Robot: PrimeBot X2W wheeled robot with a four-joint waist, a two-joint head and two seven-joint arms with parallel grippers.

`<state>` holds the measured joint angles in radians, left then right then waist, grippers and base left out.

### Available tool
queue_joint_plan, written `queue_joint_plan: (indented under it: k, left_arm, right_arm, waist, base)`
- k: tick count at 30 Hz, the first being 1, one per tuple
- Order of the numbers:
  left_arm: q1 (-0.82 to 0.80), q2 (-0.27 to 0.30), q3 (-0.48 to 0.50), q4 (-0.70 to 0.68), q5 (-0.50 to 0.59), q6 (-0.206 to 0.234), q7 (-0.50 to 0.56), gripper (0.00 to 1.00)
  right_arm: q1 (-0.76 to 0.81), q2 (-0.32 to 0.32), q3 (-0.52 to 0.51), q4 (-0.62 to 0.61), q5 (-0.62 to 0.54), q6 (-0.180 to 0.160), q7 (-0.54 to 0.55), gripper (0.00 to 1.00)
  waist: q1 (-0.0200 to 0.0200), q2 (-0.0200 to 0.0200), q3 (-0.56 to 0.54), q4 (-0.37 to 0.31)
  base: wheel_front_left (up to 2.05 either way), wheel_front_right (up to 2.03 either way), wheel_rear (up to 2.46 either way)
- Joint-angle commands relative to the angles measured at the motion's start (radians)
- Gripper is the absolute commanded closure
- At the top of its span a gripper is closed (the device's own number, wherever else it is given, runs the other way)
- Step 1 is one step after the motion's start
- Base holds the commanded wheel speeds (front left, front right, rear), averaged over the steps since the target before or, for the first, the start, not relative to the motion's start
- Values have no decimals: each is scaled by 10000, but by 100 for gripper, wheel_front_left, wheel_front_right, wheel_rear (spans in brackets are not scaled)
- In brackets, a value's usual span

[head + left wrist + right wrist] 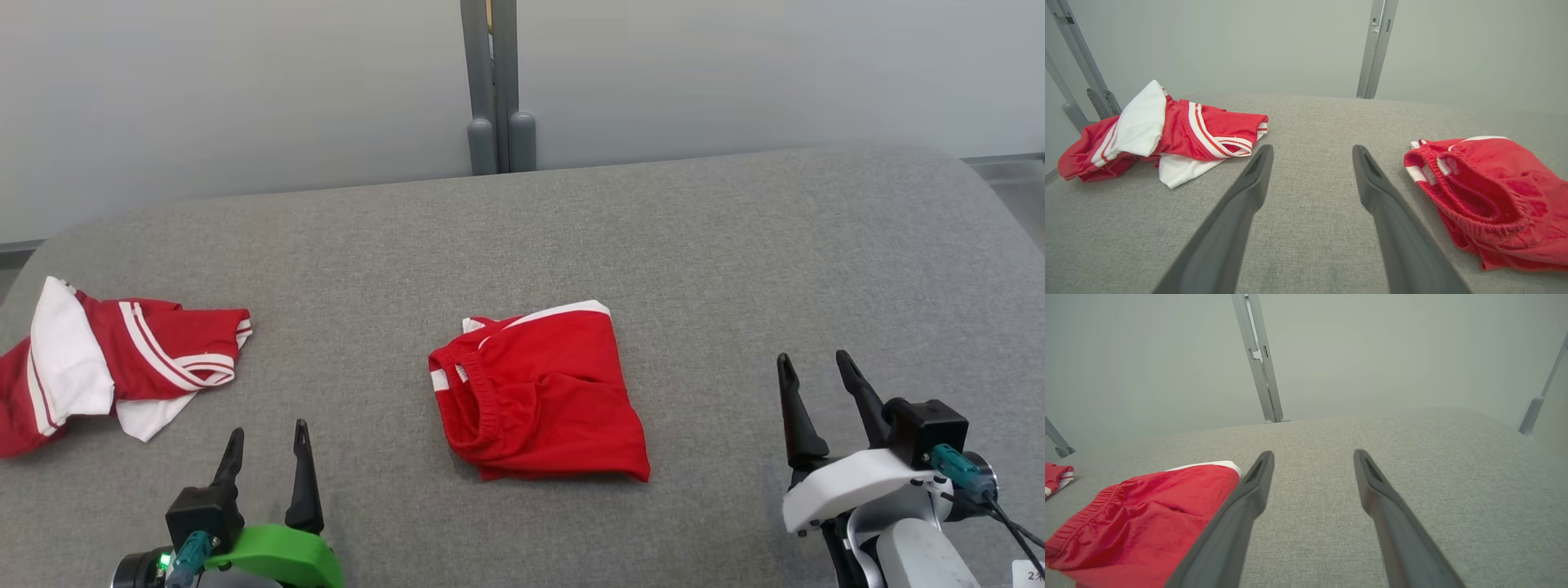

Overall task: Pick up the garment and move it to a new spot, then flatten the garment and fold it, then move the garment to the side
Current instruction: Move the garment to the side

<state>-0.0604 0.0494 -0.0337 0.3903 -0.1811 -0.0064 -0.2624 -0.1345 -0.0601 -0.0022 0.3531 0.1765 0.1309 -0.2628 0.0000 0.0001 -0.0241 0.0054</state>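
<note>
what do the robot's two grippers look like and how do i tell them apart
Both have two long dark tapering fingers on a black block. The left gripper sits on a bright green shell with a teal plug and a lit green light. The right gripper has a white shell, a teal plug, black cables and a pale grey forearm.

I've got the red shorts (543, 392) approx mid-worktop (735, 269), folded into a rough rectangle and lying flat. The elastic waistband opening faces left w/ short white stripes beside it, and there's white trim along the far edge. A 2nd garment, the red-and-white top (122, 363), lies crumpled at the worktop's left edge, well apart from the shorts.
</note>
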Motion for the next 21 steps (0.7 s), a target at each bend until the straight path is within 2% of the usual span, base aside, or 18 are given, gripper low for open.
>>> queue_joint_plan:
  k: [1,21]
  left_arm:
    - [208,30,55,18,100,-39,-30,0]
    - [297,30,21,123,85,-95,-30,0]
  right_arm:
    - [131,11,25,38,-56,-4,-25,0]
    - [201,69,198,122,-17,-4,-25,0]
  waist:
    - [0,-1,-19,23]
    - [0,-1,-4,178]
  base:
    - [0,0,0]
    - [0,0,0]
